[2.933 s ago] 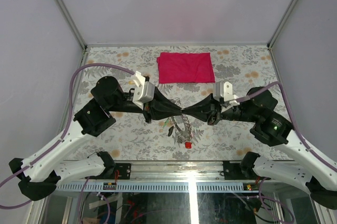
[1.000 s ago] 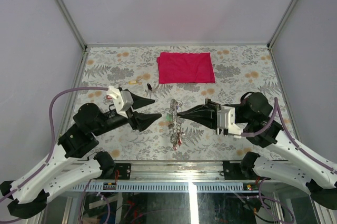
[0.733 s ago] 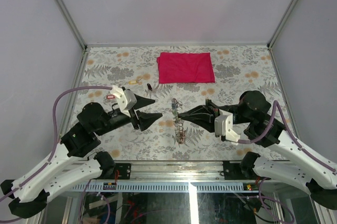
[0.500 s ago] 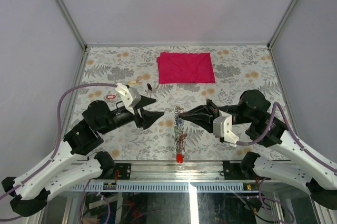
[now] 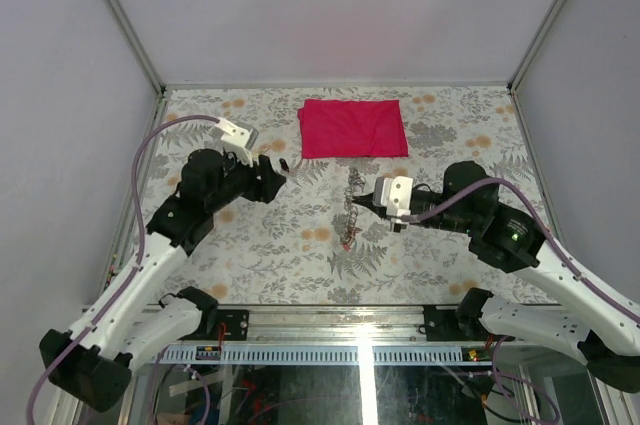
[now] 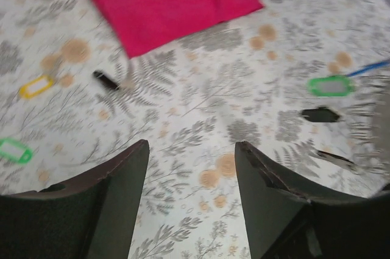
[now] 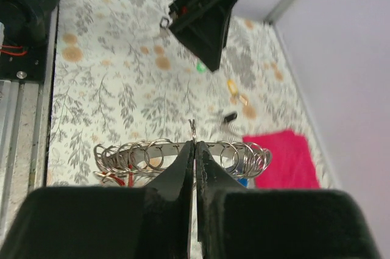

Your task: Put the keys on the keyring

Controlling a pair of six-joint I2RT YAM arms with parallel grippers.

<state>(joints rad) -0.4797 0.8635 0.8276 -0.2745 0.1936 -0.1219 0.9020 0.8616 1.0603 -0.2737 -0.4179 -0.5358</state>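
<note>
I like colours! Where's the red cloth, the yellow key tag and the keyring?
red cloth (image 5: 352, 128), top view, middle of the cloth.
yellow key tag (image 6: 35, 86), left wrist view, its middle.
keyring (image 7: 219, 144), right wrist view, the ring's upper edge.

Keyring (image 5: 351, 207), silvery, edge-on, strung with small rings (image 7: 155, 149) — yellow-, green- and black-tagged keys (image 6: 332, 86) lie loose, well apart

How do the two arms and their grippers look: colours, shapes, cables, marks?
The left arm and the right arm are alike: white lower links, black upper joints, a purple cable looping alongside, a white block at the wrist. The left gripper and the right gripper have matte black wedge-shaped fingers. A green light glows on the right arm.
</note>
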